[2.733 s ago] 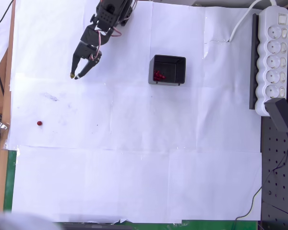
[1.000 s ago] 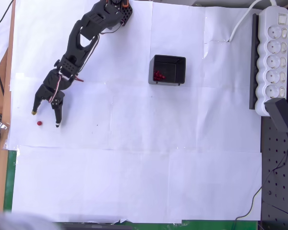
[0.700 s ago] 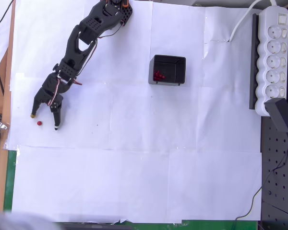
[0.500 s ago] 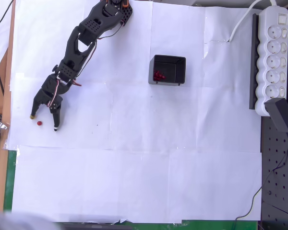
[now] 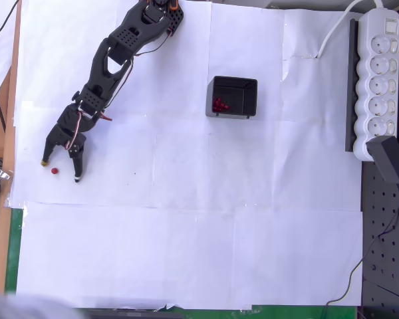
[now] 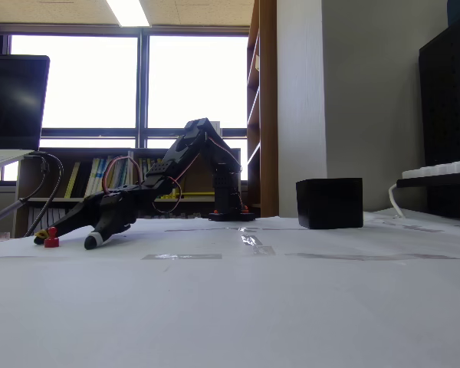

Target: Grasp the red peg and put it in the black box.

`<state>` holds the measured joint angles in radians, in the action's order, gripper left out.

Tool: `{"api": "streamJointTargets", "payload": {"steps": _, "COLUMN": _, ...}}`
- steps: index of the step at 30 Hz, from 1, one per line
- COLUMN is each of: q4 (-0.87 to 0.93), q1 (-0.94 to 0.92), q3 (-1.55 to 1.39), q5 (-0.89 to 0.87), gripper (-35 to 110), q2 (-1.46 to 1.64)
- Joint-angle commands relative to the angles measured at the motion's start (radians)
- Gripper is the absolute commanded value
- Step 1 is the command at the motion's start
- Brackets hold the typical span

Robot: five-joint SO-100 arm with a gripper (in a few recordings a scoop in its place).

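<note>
Overhead view: we are seeing the red peg (image 5: 54, 170) lying on the white paper (image 5: 186, 232) between the spread fingers of our gripper (image 5: 60, 170), untouched. Further right, the black box (image 5: 232, 97) is holding several red pegs (image 5: 219, 105).

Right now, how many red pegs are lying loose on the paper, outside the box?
1: the red peg lies between the open gripper's fingertips. Others sit clustered inside the black box, too small to count.
</note>
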<state>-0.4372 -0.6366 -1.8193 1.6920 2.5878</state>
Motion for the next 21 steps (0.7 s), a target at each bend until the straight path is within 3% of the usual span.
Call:
{"api": "streamJointTargets", "payload": {"steps": 1, "q4": -0.003, "q1": 0.008, "q3": -0.08, "q5": 0.02, "gripper": 40, "q2": -0.018}}
{"api": "streamJointTargets", "payload": {"steps": 21, "q4": 0.005, "q1": -0.006, "q3": -0.08, "q5": 0.058, "gripper": 39, "q2": -0.011}}
